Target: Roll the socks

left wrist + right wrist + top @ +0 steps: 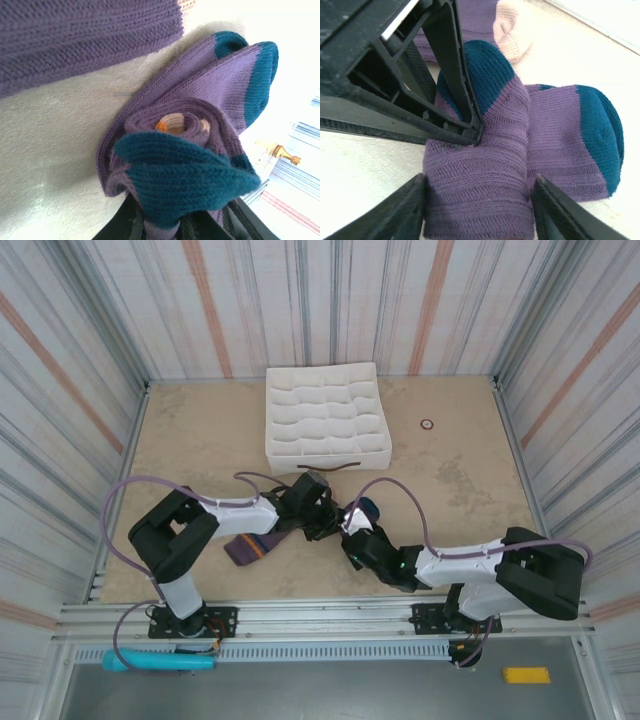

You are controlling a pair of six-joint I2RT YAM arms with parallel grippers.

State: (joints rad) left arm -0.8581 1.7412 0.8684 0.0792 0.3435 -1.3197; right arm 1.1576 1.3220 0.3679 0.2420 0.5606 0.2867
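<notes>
Mid-roll: the left end effector (465,125) pinches the teal-heeled sock's roll (500,130) at centre frame. The right end effector (480,180) stands half-open astride it. Next, I judge, it must close without unwinding the roll. The striped sock (250,548) lies lower left, partly covered by the arm.

Back-centre on table (200,440): divider box (326,415), w/ ring (427,424) to its right. In front of box, mid-table: rolled sock (364,508). The flat sock (252,548) lies left-front of it.
</notes>
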